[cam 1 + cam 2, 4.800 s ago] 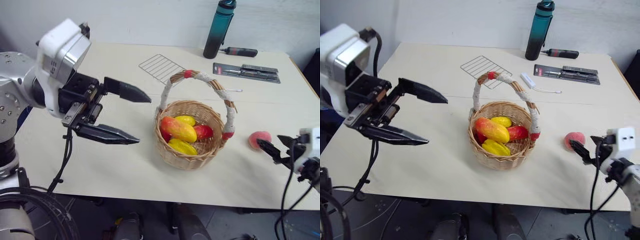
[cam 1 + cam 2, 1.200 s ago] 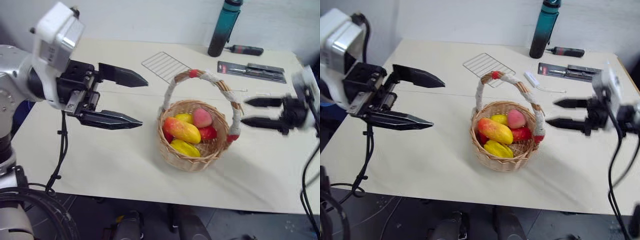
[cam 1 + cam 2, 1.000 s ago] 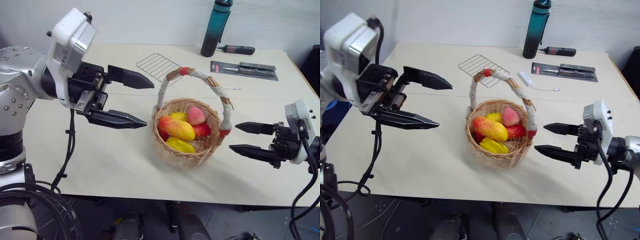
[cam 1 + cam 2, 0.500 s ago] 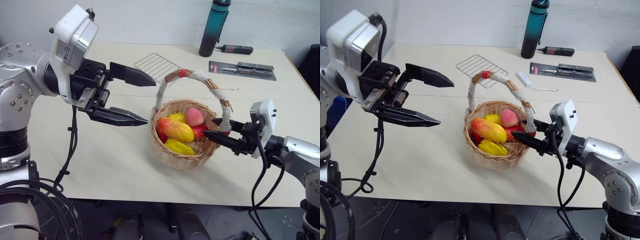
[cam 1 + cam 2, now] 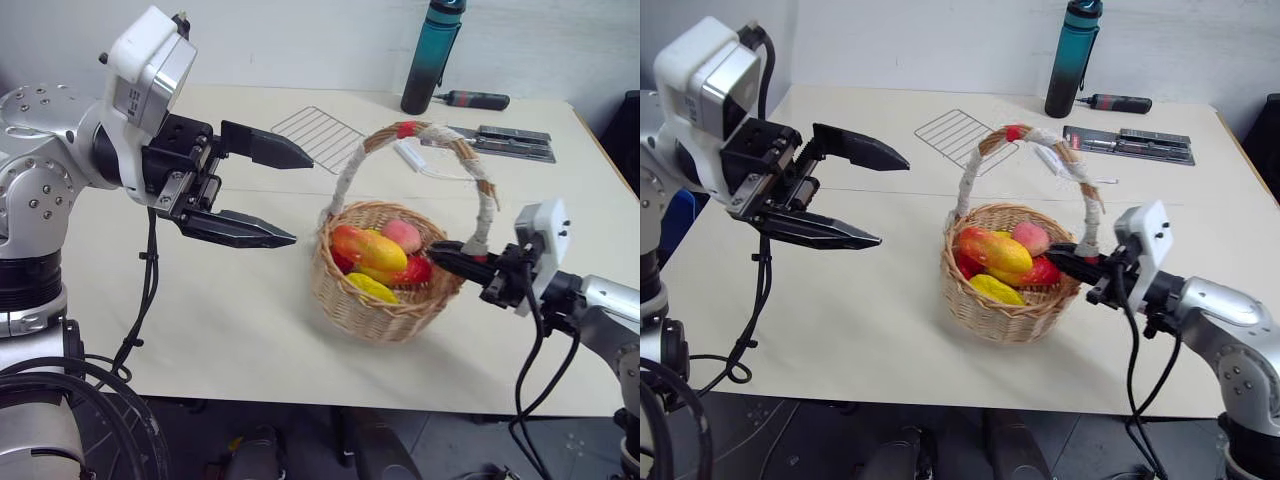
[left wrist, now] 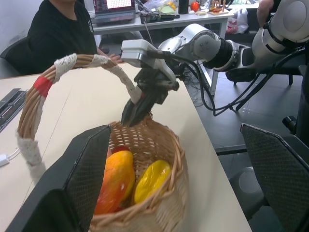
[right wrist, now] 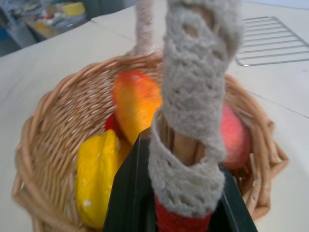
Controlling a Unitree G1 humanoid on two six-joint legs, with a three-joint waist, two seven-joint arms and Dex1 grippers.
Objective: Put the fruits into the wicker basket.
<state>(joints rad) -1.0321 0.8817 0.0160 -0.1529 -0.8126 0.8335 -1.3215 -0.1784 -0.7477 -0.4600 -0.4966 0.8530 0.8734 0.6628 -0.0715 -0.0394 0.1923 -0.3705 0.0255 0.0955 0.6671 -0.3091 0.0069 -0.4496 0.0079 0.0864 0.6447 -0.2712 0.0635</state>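
The wicker basket (image 5: 385, 310) stands mid-table, tipped a little, its lace-wrapped handle (image 5: 430, 135) leaning right. Inside lie the fruits: an orange-red mango (image 5: 368, 250), a pink peach (image 5: 402, 235), a yellow one (image 5: 370, 288) and a red one (image 5: 418, 270). My right gripper (image 5: 450, 262) is shut on the handle's foot at the red tape; in the right wrist view its black fingers (image 7: 130, 193) flank the handle (image 7: 193, 96). My left gripper (image 5: 303, 200) hangs open above the table, left of the basket, holding nothing.
A flat wire grid (image 5: 318, 135) lies behind the basket. At the back stand a teal bottle (image 5: 427, 55), a screwdriver (image 5: 475, 99) and a tool pack (image 5: 510, 143), with a white adapter (image 5: 410, 155) nearby. A person (image 6: 63, 29) sits beyond the table's right end.
My right gripper has gone in to the handle's foot and closed on it. The basket has tipped and slid slightly right. The left gripper has stayed put, open.
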